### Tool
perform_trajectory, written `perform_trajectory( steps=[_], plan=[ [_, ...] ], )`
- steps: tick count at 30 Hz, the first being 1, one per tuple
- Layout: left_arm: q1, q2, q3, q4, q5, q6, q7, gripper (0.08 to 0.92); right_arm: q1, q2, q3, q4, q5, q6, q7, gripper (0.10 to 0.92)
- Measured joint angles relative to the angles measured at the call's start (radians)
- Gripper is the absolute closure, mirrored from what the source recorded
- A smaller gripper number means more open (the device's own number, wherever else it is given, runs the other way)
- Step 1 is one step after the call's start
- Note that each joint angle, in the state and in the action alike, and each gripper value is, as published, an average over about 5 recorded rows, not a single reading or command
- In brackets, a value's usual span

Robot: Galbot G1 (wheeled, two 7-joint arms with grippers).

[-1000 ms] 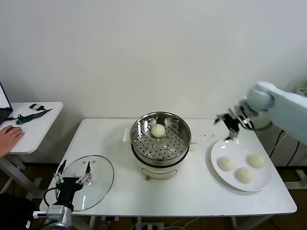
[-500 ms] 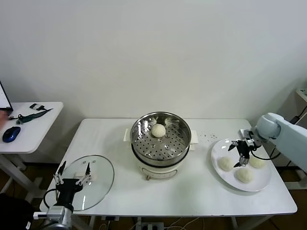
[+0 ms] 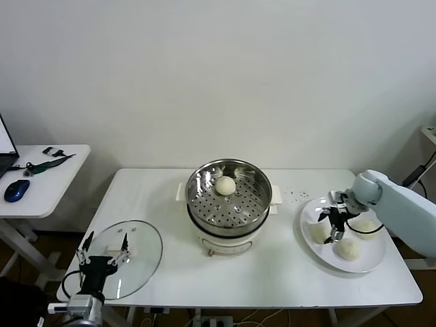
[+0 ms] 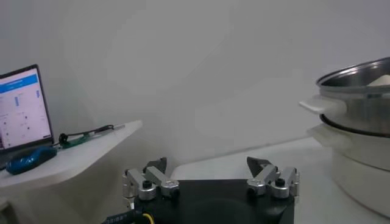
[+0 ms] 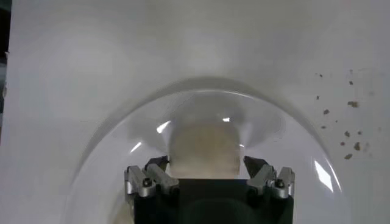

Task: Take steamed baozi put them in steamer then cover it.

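1. My right gripper sits at the right of the head frame, low over the flat round white plate, its fingers spread wide on either side of the leftmost smooth cream-white baozi; I cannot tell whether they touch it.
2. In the right wrist view that bun lies between the open fingertips, not clamped.
3. Two more cream buns lie on the same plate, one at lower right and one at the far side.
4. The round shiny stainless-steel steamer on its white base stands mid-frame, uncovered, one bun on its perforated floor towards the back.
5. My left gripper hangs wide open and empty at lower left, over the round glass lid lying on the white table.
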State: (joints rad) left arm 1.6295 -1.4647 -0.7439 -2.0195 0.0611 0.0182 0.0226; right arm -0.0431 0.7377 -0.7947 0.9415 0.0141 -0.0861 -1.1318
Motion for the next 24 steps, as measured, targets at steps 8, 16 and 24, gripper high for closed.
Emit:
perform_trajectory(
  steps=[8,16,24],
  plan=[
    [-0.003,0.0,0.001,-0.001,0.001,0.0,0.0,0.177,-0.001,0.01,0.005,-0.016,-0.004,0.003,-0.007,0.313],
    [0.002,0.0,0.0,-0.006,0.0,0.0,-0.001,0.177,0.032,-0.008,-0.012,-0.002,0.03,0.005,-0.009,0.352],
    [0.007,0.002,0.007,-0.016,0.0,-0.002,0.0,0.177,0.236,-0.004,-0.16,0.01,0.141,0.002,-0.019,0.355]
  ],
)
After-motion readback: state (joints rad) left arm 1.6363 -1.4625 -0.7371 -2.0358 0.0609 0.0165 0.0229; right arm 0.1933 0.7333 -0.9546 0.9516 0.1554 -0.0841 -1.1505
